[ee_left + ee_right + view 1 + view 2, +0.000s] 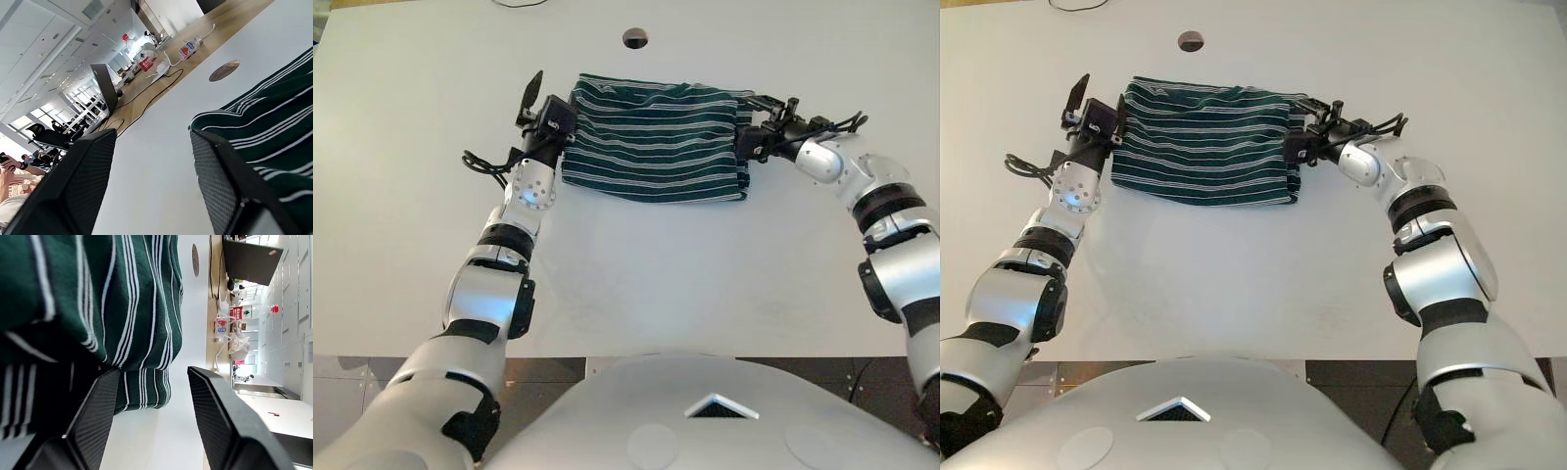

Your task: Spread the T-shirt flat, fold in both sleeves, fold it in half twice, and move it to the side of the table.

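A dark green T-shirt (656, 137) with thin white stripes lies folded into a rectangle on the far middle of the white table (636, 284). My left gripper (553, 95) stands open at the shirt's left edge; in the left wrist view bare table shows between its fingers (93, 176) and the cloth (274, 117) lies just beside one finger. My right gripper (754, 122) is open at the shirt's right edge. In the right wrist view a fold of the shirt (122, 293) reaches in between its fingers (215, 416).
A round cable hole (634, 38) sits in the table just beyond the shirt. A cable loops off the far edge (514, 3). White tabletop spreads on both sides and in front of the shirt, down to the near edge (607, 354).
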You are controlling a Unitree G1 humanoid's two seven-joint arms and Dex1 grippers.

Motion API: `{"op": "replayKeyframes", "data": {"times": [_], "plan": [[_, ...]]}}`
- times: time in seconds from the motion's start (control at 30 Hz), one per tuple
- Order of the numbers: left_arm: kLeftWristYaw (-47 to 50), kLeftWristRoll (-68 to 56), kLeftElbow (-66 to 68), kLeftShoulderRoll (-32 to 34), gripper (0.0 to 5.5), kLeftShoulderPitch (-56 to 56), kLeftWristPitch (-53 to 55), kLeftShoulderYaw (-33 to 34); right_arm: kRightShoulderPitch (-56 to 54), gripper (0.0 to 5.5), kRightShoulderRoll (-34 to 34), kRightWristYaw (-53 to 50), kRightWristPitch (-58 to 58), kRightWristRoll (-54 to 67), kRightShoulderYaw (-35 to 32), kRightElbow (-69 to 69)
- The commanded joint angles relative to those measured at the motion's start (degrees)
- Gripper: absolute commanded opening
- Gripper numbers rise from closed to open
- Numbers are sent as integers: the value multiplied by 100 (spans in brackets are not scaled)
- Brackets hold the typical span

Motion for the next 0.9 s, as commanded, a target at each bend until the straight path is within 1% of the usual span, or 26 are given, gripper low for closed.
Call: {"op": "replayKeyframes", "data": {"times": [0.03, 0.1, 0.17, 0.23, 0.3, 0.4, 0.47, 0.57, 0.67, 0.73, 0.8, 0.9], "plan": [[108, 102, 10, 91, 281, 2, 86, -46, 166, 258, -503, 124, -68, -18, -101, -615], [132, 118, 14, 68, 281, -27, 91, -60, 173, 258, -840, 210, -31, 130, -390, -1412], [138, 157, 7, 42, 281, -40, 70, -95, 204, 258, -990, 403, 106, 297, -662, -2310], [152, 201, 10, 24, 281, -35, 60, -135, 248, 258, -714, 682, 201, 385, -611, -2727], [165, 231, 13, -21, 281, -41, 56, -178, 203, 258, -280, 759, 314, 112, -283, -2463], [144, 287, 30, -99, 281, -64, 42, -236, 12, 258, 282, 595, 457, -189, 45, -1647], [134, 312, 43, -137, 281, -76, 36, -269, -166, 258, 765, 399, 590, -407, 307, -795], [144, 327, 51, -171, 281, -78, 23, -313, -317, 258, 1139, 145, 785, -580, 513, 216], [118, 358, 70, -177, 281, -91, 20, -358, -213, 258, 966, 149, 772, -480, 485, 744], [113, 354, 69, -106, 281, -82, 33, -341, -25, 258, 703, 311, 457, -434, 520, 783], [108, 339, 62, -3, 281, -60, 28, -307, 326, 258, 358, 690, -105, -261, 522, 582], [157, 330, 53, 187, 281, -51, 78, -253, 1121, 258, -229, 1717, -1144, 366, 572, -272]]}}
